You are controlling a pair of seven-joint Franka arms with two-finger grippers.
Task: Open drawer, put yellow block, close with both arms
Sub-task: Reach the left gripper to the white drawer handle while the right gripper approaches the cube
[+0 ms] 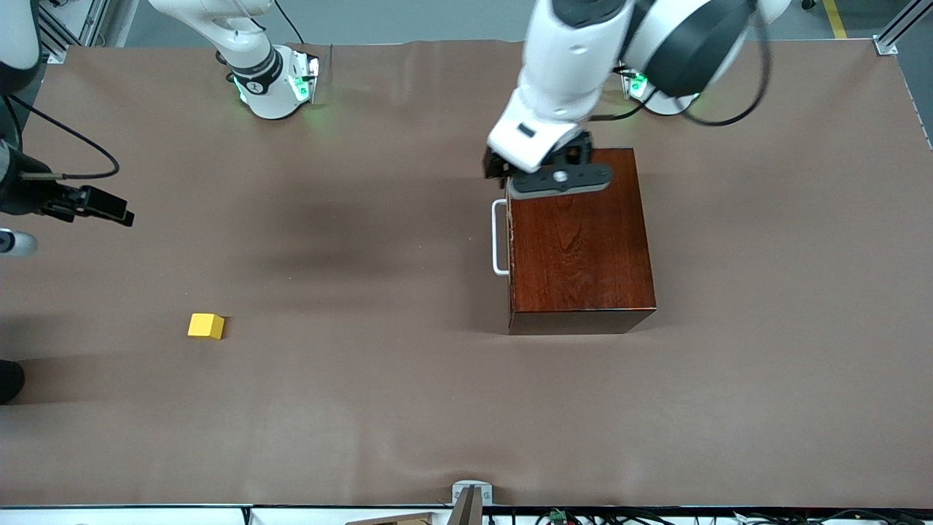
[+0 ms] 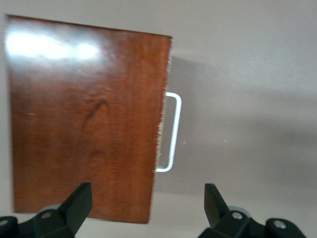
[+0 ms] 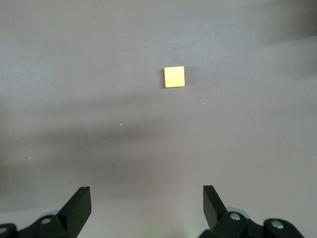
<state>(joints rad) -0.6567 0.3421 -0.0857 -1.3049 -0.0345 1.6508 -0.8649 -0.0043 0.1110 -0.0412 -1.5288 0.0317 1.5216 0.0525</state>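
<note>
- A brown-covered table (image 1: 408, 408) holds a glossy reddish-brown wooden box (image 1: 579, 240) toward the left arm's end and a small yellow block (image 1: 206, 326) toward the right arm's end, well apart from each other.
- The drawer (image 1: 509, 240) in the box is shut, its front flush with the box. Its white U-shaped bar handle (image 1: 499, 238) sticks out toward the right arm's end of the table.
- The left gripper (image 2: 147, 203) hangs in the air over the edge of the box top nearest the robot bases, close to the corner above the handle. Its two black fingers (image 2: 78, 203) are spread wide and hold nothing.
- In the left wrist view the box top fills the space below one finger, and the handle (image 2: 172, 132) shows between the two fingers, lower down on the box front.
- The right gripper (image 3: 147, 203) hangs over bare table at the right arm's end, well apart from the box. Its fingers (image 3: 213, 201) are spread wide and empty.
- The yellow block (image 3: 174, 77) lies flat on the table below and ahead of the right gripper, not touched by it, roughly in line with the gap between its fingers.
</note>
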